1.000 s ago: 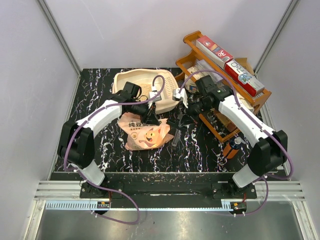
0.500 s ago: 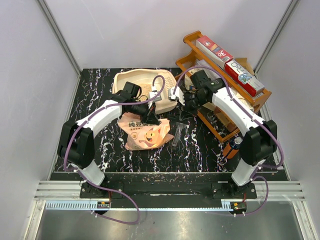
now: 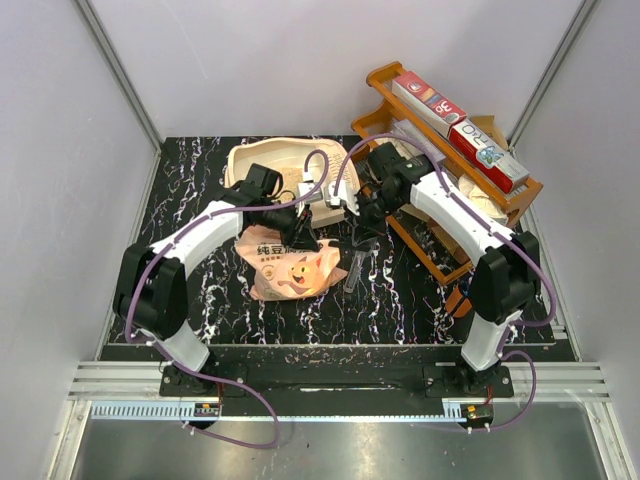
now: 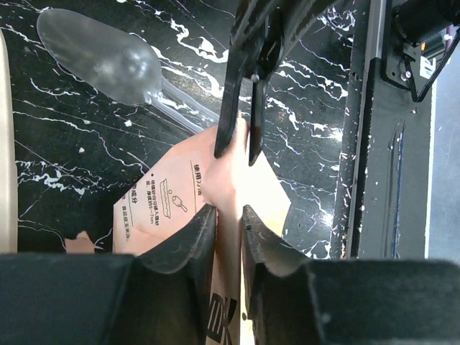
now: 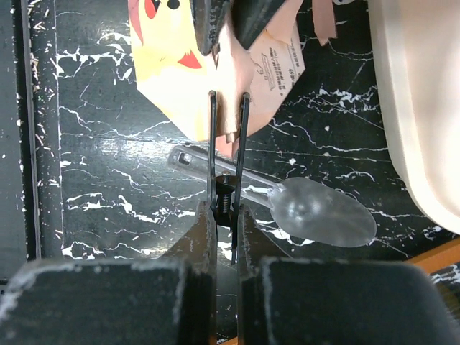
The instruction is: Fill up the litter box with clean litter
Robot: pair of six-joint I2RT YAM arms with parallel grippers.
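left gripper clamped on the printed bag, mid-counter; right gripper pinches thin black spring scissors, tips at bag edge; litter box at back edge, just behind bag

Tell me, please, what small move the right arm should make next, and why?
Probably close the right end effector a little more on the black two-bladed tool, if it works as a cutter. Its tips straddle the edge of the printed bag, which the left end effector pinches, so the bag looks held ready for opening.
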